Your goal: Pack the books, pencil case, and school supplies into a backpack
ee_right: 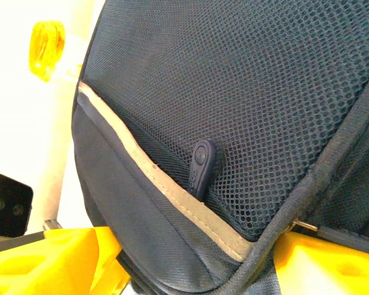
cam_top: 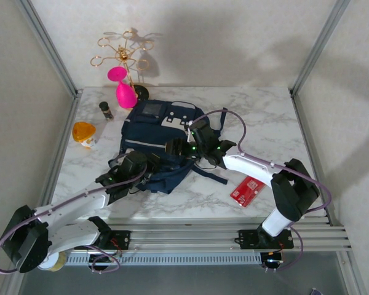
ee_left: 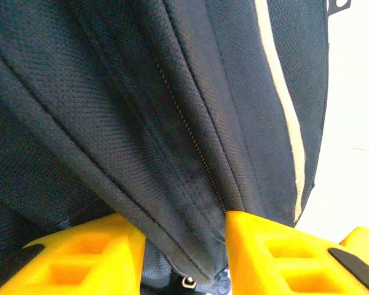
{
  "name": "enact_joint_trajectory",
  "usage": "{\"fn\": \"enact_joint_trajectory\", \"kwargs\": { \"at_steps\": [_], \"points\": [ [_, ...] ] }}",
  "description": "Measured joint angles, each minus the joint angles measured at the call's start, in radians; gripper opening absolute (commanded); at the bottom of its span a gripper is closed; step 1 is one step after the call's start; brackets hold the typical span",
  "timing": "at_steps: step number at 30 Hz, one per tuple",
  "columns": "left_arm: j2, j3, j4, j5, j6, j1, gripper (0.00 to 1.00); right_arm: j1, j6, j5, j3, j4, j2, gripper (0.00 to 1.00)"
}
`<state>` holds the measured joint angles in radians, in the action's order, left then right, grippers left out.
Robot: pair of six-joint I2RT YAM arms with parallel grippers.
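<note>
Left gripper [ee_left: 175, 221]: closest to my lens. Its two yellow fingers are pinched on a fold at the near left end of the backpack [cam_top: 149, 132].
Table [cam_top: 264, 123]: white marble. It lies under the backpack and spreads out on every side of it.
Backpack: big and dark blue. It lies flat in the middle, between my two arms.
Right gripper [ee_right: 197, 236]: at the backpack's right side, near its middle. Its fingers are wide apart with the backpack's edge between them. I cannot tell if they press on it.
Red packet [cam_top: 247, 190]: flat on the table, well to the right of the backpack and a bit closer to me. Nothing touches it.
Light stripe [ee_left: 283, 104]: runs along the backpack, just right of the fold I am pinching.
Zip [ee_left: 190, 135]: a thin closed line down the fold, ending between my left fingers.
Pull tab [ee_right: 202, 166]: small and dark blue, in front of the mesh on the backpack's side, its lower end tucked behind the pocket's light edge.
Step now: I think I am getting hold of the backpack to open it.
Next move: I would keep the left pinch tight and use the right gripper to find a zip pull and draw it along. The cloth is soft and may slip, so I would go slow. Then the red packet can go in.
</note>
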<state>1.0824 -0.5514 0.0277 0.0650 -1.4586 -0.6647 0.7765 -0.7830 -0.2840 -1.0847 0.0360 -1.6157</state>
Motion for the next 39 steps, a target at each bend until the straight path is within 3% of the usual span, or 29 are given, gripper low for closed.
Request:
{"fn": "enact_joint_trajectory", "kwargs": {
  "at_steps": [6, 10, 21, 39],
  "points": [
    [0.079, -0.056, -0.010, 0.035, -0.013, -0.010, 0.08, -0.006, 0.013, 0.019, 0.000, -0.019, 0.000, 0.75],
    [0.084, -0.063, -0.025, 0.045, -0.023, -0.014, 0.00, -0.007, 0.070, 0.041, 0.003, -0.013, 0.012, 0.72],
    [0.084, -0.079, -0.032, 0.045, -0.037, -0.022, 0.00, -0.006, 0.177, 0.019, 0.158, -0.005, 0.216, 0.56],
    [0.084, -0.079, -0.053, 0.059, -0.069, -0.037, 0.00, -0.029, 0.146, -0.053, 0.251, -0.156, 0.092, 0.42]
  ]
}}
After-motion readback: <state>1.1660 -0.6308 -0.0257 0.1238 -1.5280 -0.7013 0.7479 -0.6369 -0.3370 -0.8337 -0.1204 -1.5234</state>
